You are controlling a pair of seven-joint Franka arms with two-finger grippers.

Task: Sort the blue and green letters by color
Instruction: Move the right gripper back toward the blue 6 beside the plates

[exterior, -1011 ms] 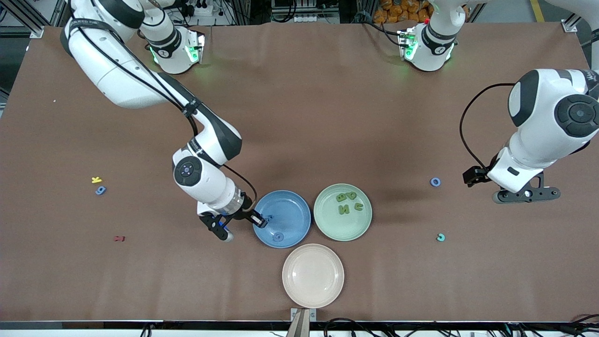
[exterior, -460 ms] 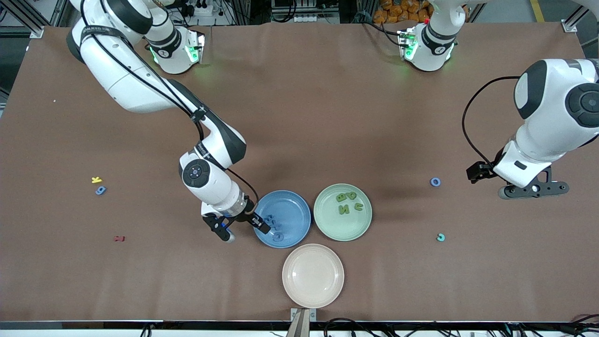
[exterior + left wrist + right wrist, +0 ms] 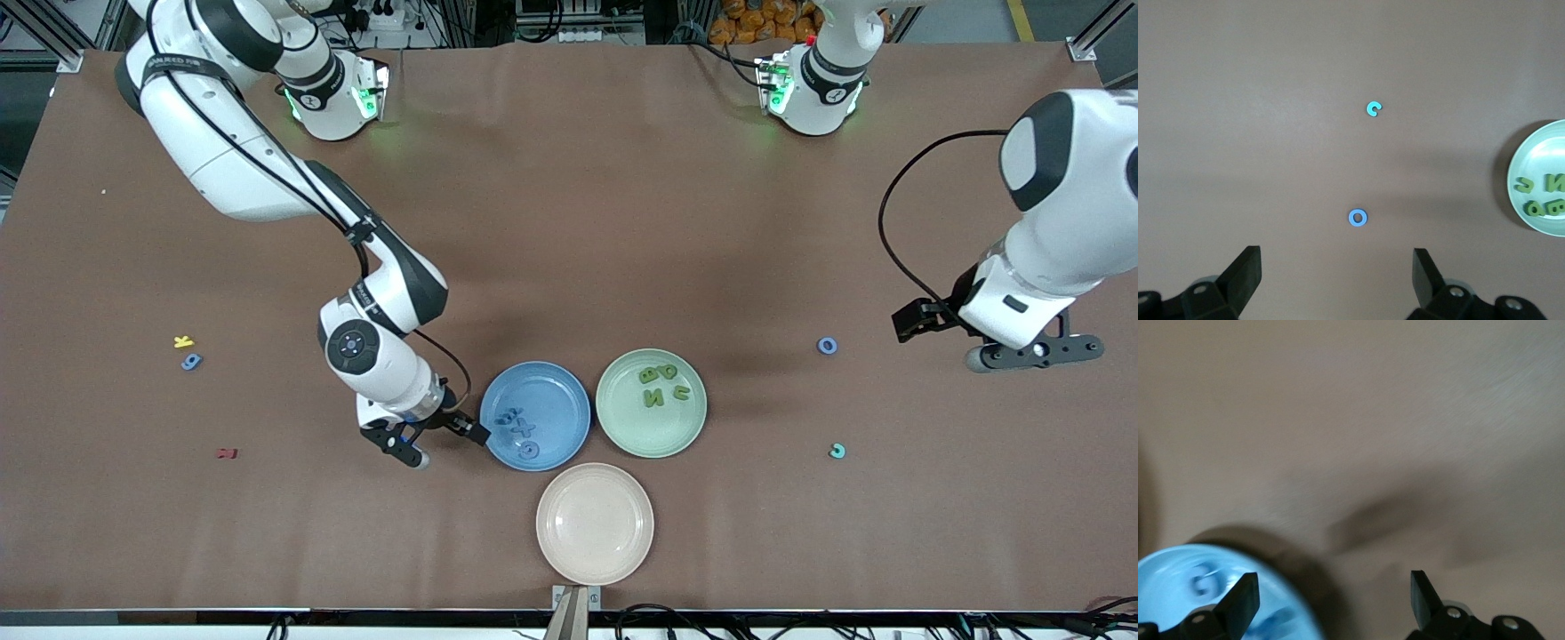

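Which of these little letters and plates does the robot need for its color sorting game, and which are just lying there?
For the game:
- blue letters in the blue plate
- green letters in the green plate
- blue ring letter
- blue letter beside the yellow one

Just lying about:
- yellow letter
- dark red letter
- teal letter
- beige plate, nothing in it

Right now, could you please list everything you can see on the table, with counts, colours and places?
Blue plate: one, holding three blue letters.
Green plate: one, beside the blue plate, holding four olive green letters.
Cream plate: one, nearer the front camera than both.
Blue ring letter: one, on the table toward the left arm's end.
Teal letter: one, nearer the camera than that ring.
Yellow letter with blue letter beside it: right arm's end.
Dark red letter: one, same end.
Left gripper: open, above the table near the ring.
Right gripper: open, at the blue plate's edge.
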